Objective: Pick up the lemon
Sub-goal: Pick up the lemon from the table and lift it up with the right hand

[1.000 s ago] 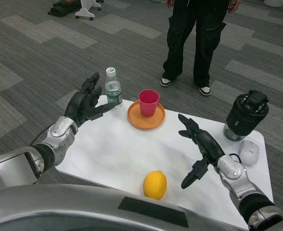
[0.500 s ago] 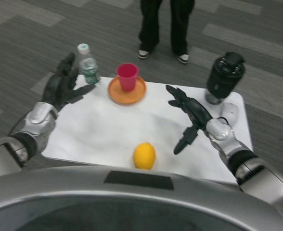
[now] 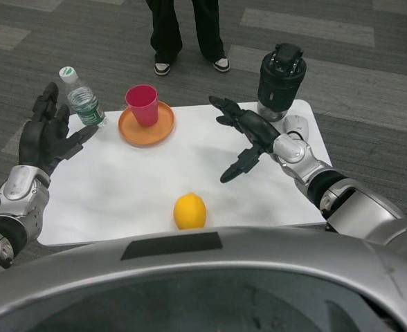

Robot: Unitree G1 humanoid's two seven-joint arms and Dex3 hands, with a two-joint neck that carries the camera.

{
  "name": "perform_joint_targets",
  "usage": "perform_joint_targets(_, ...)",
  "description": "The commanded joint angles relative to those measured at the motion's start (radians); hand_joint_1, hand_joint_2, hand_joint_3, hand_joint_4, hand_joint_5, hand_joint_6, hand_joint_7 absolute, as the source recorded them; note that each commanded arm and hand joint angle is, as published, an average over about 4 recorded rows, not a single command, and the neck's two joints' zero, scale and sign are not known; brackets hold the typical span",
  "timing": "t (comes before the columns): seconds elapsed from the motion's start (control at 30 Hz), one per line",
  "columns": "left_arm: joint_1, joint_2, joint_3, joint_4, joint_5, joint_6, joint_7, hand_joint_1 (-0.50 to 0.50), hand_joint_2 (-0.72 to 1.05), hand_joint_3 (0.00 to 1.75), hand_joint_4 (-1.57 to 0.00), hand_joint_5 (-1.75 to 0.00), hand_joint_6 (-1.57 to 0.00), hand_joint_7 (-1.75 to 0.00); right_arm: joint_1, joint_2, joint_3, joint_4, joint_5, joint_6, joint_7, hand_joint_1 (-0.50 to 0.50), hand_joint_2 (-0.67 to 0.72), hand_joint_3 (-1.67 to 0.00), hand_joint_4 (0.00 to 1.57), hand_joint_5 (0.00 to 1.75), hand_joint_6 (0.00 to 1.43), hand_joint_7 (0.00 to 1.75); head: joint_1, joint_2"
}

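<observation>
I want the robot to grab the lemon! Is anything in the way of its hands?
Nothing visible. The lemon sits alone near the table's front edge; bare table lies between it and the right hand and left hand.

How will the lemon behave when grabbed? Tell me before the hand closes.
The lemon looks rounded and smooth, so it may well roll if nudged sideways. It sits near the table's front edge, so a push could send it off. It probably stays firm when gripped.
</observation>
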Motion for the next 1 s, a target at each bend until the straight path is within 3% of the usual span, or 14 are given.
perform_joint_targets(0.03, -0.02, 0.009, -0.001, 0.003, -0.008, 0.006, -0.001, 0.5, 0.78, 0.07, 0.0, 0.0, 0.0, 0.0, -0.046, -0.011, 0.048, 0.0, 0.001, 0.032, 0.056, -0.28, -0.43, -0.59, 0.0, 0.48, 0.0, 0.0, 0.009, 0.009)
perform_joint_targets(0.17, -0.02, 0.009, 0.0, 0.003, -0.009, 0.005, -0.001, 0.5, 0.78, 0.09, 0.0, 0.0, 0.0, 0.0, -0.08, -0.007, 0.136, -0.033, -0.01, 0.055, 0.129, -0.34, -0.54, -0.77, 0.0, 0.56, 0.0, 0.0, 0.022, 0.015)
perform_joint_targets(0.33, -0.02, 0.009, 0.001, 0.004, -0.008, 0.006, -0.001, 0.5, 0.78, 0.09, 0.0, 0.0, 0.0, 0.0, -0.102, -0.004, 0.19, -0.083, -0.07, 0.113, 0.199, -0.38, -0.49, -0.79, 0.0, 0.68, 0.0, 0.03, 0.027, 0.015)
perform_joint_targets(0.37, -0.02, 0.009, 0.001, 0.004, -0.008, 0.006, 0.0, 0.5, 0.78, 0.09, 0.0, 0.0, 0.0, 0.0, -0.103, -0.003, 0.194, -0.087, -0.074, 0.117, 0.202, -0.35, -0.43, -0.69, 0.0, 0.68, 0.0, 0.03, 0.029, 0.015)
perform_joint_targets(0.47, -0.02, 0.008, 0.001, 0.003, -0.008, 0.006, 0.001, 0.5, 0.78, 0.09, 0.0, 0.0, 0.0, 0.0, -0.105, 0.002, 0.199, -0.089, -0.075, 0.122, 0.205, -0.09, -0.03, -0.22, 0.0, 0.68, 0.0, 0.02, 0.033, 0.014)
perform_joint_targets(0.5, -0.02, 0.008, 0.001, 0.003, -0.008, 0.006, 0.001, 0.5, 0.78, 0.09, 0.0, 0.0, 0.0, 0.0, -0.104, 0.003, 0.199, -0.088, -0.074, 0.122, 0.204, 0.01, 0.09, -0.14, 0.0, 0.7, 0.0, 0.02, 0.034, 0.013)
perform_joint_targets(0.6, -0.02, 0.007, 0.001, 0.003, -0.01, 0.007, 0.001, 0.5, 0.78, 0.09, 0.0, 0.0, 0.0, 0.0, -0.104, 0.006, 0.199, -0.084, -0.073, 0.122, 0.198, 0.17, 0.31, -0.08, 0.0, 0.78, 0.0, 0.0, 0.036, 0.012)
perform_joint_targets(0.8, -0.02, 0.006, 0.001, 0.003, -0.01, 0.007, 0.001, 0.5, 0.78, 0.09, 0.0, 0.0, 0.0, 0.0, -0.106, 0.006, 0.199, -0.079, -0.073, 0.122, 0.188, 0.21, 0.41, -0.08, 0.0, 0.78, 0.0, 0.02, 0.037, 0.012)
perform_joint_targets(1.0, -0.02, 0.004, 0.001, 0.005, -0.01, 0.007, 0.001, 0.5, 0.78, 0.04, 0.0, 0.0, 0.0, 0.0, -0.114, 0.011, 0.229, -0.061, -0.07, 0.122, 0.161, 0.21, 0.34, -0.08, 0.0, 0.78, 0.0, 0.03, 0.052, 0.015)
